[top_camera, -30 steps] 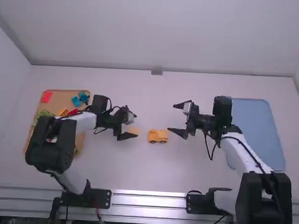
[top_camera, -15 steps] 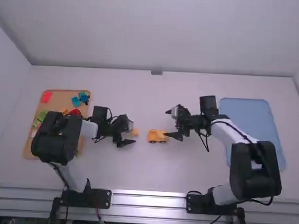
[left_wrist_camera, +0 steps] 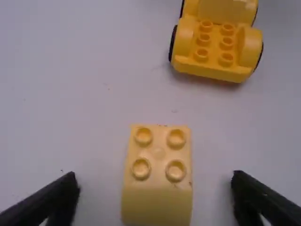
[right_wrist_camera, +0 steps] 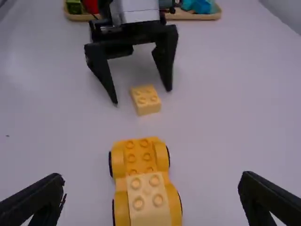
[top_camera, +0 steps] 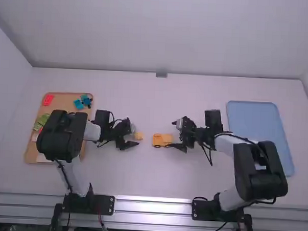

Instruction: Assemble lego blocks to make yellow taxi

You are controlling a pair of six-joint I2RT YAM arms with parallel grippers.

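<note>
On a white table point(top_camera: 151, 177), two open grippers facing each other, with a loose yellow block and a yellow car between. At left, the left gripper point(top_camera: 134, 135), fingers spread wide to either side of the block point(left_wrist_camera: 159, 153), with bare space on both sides. Block studs-up on the table, four studs on top, well apart from the car. At right, the right gripper point(top_camera: 171, 134), also spread, with one end of the car point(right_wrist_camera: 131, 162) between the fingers and gaps on both sides in its wrist view. Car upright on black wheels, a paler brick point(right_wrist_camera: 148, 193) seated on the end toward the right gripper, bare studs toward the block. Farther left, partly under the left arm, a wooden tray point(top_camera: 67, 102) with red, green and blue pieces; far right, a blue tray point(top_camera: 256, 125).
</note>
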